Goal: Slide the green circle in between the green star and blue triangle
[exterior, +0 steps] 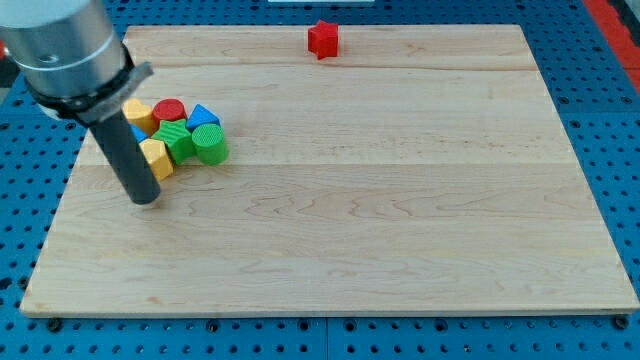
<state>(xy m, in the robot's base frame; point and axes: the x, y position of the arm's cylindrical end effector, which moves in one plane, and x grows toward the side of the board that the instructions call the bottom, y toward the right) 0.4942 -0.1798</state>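
While the rod stands at the board's 9 o'clock side, the scene reads so:
My tip (146, 197): a bare rod end with nothing to open or shut, resting on the wooden board (400, 230), just at 7 o'clock of the cluster.
Green circle (211, 146): at 3 o'clock of the green star (176, 138), touching it.
Blue triangle (203, 117): at 12 o'clock of the green circle.
Red cylinder (169, 110): at 12 o'clock of the green star.
Yellow blocks: one (138, 113) at 11 o'clock, one (156, 158) at 7 o'clock, beside the rod.
Red star (323, 39): well apart, at the board's 12 o'clock edge.

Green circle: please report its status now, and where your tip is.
My tip below-left of cluster, beside yellow block. Green circle touching green star, below blue triangle; not yet between. Nothing blocking.
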